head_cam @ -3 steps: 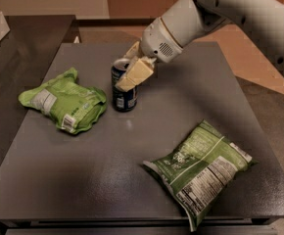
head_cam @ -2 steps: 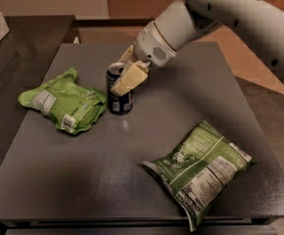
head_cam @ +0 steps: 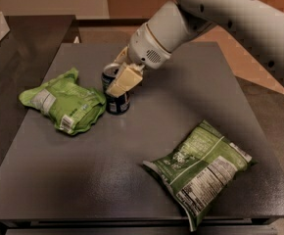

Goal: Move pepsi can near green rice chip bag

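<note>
Since last look, can [head_cam: 117, 104] slid left, now just beside lime bag [head_cam: 63, 102]. I see gripper [head_cam: 118, 82] opening around it. Open tabletop [head_cam: 83, 180] in front; darker bag [head_cam: 201, 168] near front-right edge.

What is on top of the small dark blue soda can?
The robot's gripper, opening around the small dark blue soda can; one cream finger crosses its front. A sliver of silver rim shows; the rest of the top is covered by the gripper.

Dim, warm overhead light.
Soft shadows on grey bench [head_cam: 132, 180] under cream end effector [head_cam: 117, 79] releasing dark blue can [head_cam: 117, 105].
</note>
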`<state>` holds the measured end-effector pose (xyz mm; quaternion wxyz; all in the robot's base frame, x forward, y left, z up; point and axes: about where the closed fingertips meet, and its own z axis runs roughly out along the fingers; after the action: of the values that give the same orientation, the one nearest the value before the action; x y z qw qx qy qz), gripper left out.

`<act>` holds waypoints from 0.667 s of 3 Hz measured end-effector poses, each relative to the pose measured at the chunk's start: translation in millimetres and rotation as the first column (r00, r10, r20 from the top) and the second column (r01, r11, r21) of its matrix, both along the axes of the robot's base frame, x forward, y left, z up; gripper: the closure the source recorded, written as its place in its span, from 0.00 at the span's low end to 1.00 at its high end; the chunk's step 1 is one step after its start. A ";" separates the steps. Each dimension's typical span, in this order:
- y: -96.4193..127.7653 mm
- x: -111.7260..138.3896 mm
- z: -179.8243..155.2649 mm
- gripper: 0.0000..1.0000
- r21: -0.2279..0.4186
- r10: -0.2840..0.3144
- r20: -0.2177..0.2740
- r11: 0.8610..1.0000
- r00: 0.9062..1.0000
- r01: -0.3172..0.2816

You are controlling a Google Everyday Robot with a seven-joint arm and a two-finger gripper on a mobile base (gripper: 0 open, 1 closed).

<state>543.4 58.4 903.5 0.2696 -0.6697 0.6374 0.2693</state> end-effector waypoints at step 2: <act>3.3 -1.3 -1.1 0.00 -0.001 0.007 -0.002 1.000 1.000 -0.007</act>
<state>542.0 61.7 902.4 0.2678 -0.6716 0.6356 0.2705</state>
